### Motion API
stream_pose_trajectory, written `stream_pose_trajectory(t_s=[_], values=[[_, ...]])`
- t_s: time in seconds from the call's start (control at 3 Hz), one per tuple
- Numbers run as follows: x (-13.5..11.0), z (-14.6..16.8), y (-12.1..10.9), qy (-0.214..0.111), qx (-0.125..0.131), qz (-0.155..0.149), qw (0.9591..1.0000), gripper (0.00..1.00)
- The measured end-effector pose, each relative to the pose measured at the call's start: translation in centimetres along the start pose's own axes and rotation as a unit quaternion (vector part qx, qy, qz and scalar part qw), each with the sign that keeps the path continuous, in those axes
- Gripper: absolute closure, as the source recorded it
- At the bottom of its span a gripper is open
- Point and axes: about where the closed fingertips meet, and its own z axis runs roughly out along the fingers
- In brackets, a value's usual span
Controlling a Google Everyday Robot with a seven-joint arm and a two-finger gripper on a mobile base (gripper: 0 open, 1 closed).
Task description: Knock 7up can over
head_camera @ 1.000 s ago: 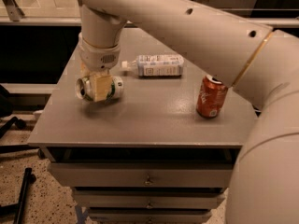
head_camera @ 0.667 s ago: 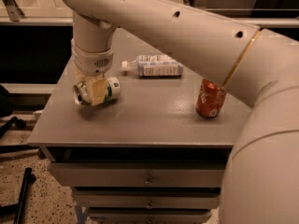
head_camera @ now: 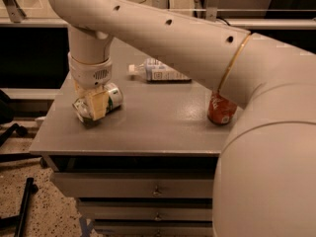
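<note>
The 7up can [head_camera: 112, 98], white and green with a silver top, lies on its side near the left edge of the grey table [head_camera: 158, 127], its top pointing front left. My gripper [head_camera: 94, 104] hangs from the big white arm [head_camera: 163, 38] and is right at the can, covering its middle from the front. It grips the can.
A clear plastic bottle [head_camera: 159, 72] lies on its side at the back middle of the table. A red-orange cola can [head_camera: 221, 109] stands upright at the right, partly behind my arm. Drawers [head_camera: 148, 189] are below the tabletop. The table's left edge is close to the can.
My gripper and the lying can have shifted a little to the left and toward the front of the table. The bottle and the cola can have not moved.
</note>
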Motion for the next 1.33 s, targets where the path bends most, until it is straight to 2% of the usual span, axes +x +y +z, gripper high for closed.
stream_pose_trajectory(t_s=[0.33, 0.67, 1.0, 1.33], values=[[0.0, 0.1, -0.1, 0.000, 0.001, 0.000, 1.0000, 0.82], [-0.1, 0.3, -0.2, -0.001, 0.003, -0.001, 1.0000, 0.51], [-0.2, 0.4, -0.3, -0.002, 0.003, -0.001, 1.0000, 0.28], [0.3, -1.4, 0.6, 0.005, 0.014, 0.011, 0.9998, 0.00]])
